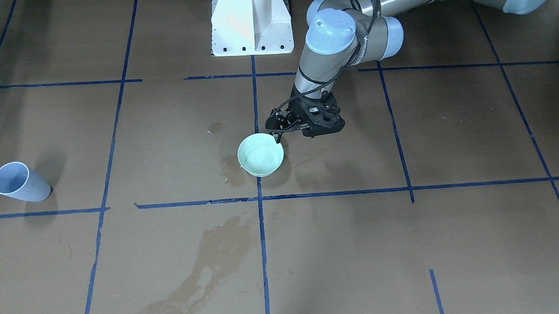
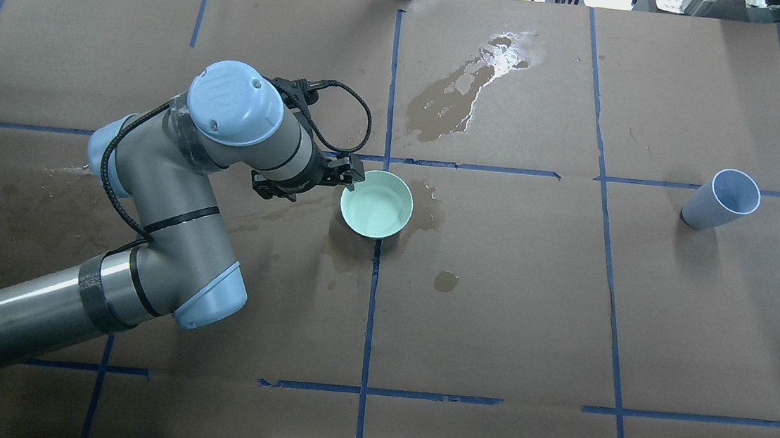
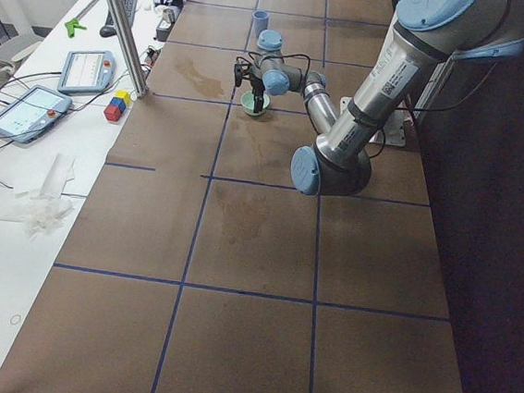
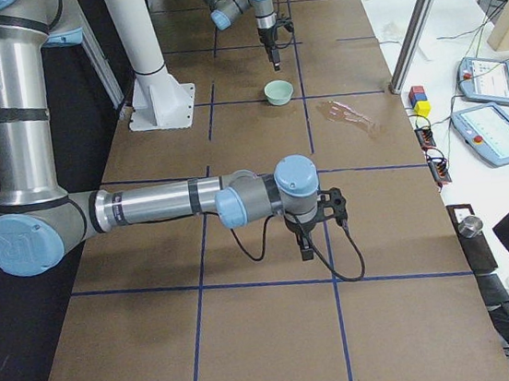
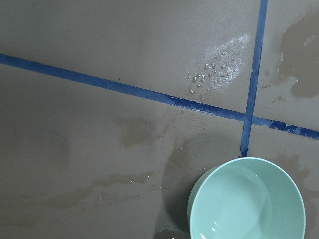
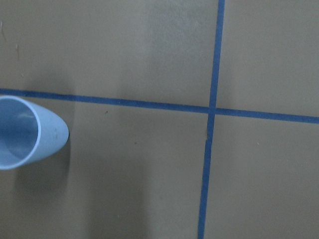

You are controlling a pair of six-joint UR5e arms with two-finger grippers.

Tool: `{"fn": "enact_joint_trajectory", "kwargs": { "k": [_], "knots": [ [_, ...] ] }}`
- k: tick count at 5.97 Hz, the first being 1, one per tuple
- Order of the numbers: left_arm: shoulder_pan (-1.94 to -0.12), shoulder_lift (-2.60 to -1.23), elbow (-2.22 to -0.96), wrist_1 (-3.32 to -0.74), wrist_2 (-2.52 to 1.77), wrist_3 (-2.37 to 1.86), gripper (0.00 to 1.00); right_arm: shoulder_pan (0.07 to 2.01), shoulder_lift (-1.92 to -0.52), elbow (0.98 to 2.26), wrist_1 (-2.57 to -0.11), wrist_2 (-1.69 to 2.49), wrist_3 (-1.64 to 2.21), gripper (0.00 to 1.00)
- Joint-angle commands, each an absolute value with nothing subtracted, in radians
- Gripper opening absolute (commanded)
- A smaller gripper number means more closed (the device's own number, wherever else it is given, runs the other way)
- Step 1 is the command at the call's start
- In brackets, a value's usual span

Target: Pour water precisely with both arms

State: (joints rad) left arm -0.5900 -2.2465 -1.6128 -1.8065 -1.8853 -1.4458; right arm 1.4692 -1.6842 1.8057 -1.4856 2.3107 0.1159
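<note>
Left arm [image 2: 171, 214] reaches in from lower left of the overhead view. Left end effector [image 2: 351, 179] sits at the left rim of the mint bowl [image 2: 377, 204], mid-frame; fingers are fully open, holding nothing.

Water [image 5: 219, 64]: glinting droplets on the surface beside the blue tape cross, upper right of the left wrist view. Bowl contents: cannot tell.

Cup [image 2: 722, 200] at far right, well apart from the bowl.

Right end effector [image 4: 306, 245] points down over the surface, lower centre of the right side view; spread or closed, cannot tell.
</note>
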Motion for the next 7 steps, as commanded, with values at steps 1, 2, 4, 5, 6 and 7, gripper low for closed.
{"fn": "enact_joint_trajectory", "kwargs": {
  "k": [1, 2, 4, 5, 6, 7],
  "knots": [
    [-0.583, -2.249, -1.582, -1.824, -1.882, -1.451, 1.0, 1.456, -1.811, 1.905, -1.528, 2.269, 0.066, 1.0],
    [-0.571, -2.264, -1.559, -1.825, -1.859, -1.466, 1.0, 1.456, -1.827, 1.887, -1.528, 2.339, 0.067, 1.0],
    [-0.537, -2.315, -1.47, -1.863, -1.818, -1.506, 0.99, 1.462, -1.841, 1.887, -1.525, 2.353, 0.064, 1.0],
    [-0.532, -2.325, -1.416, -1.905, -1.818, -1.534, 0.89, 1.468, -1.842, 1.885, -1.525, 2.35, 0.063, 1.0],
    [-0.531, -2.326, -1.407, -1.907, -1.818, -1.534, 0.7, 1.468, -1.841, 1.885, -1.525, 2.349, 0.072, 1.0],
    [-0.531, -2.326, -1.407, -1.908, -1.819, -1.531, 0.18, 1.468, -1.839, 1.885, -1.525, 2.349, 0.074, 1.0]
  ]
}}
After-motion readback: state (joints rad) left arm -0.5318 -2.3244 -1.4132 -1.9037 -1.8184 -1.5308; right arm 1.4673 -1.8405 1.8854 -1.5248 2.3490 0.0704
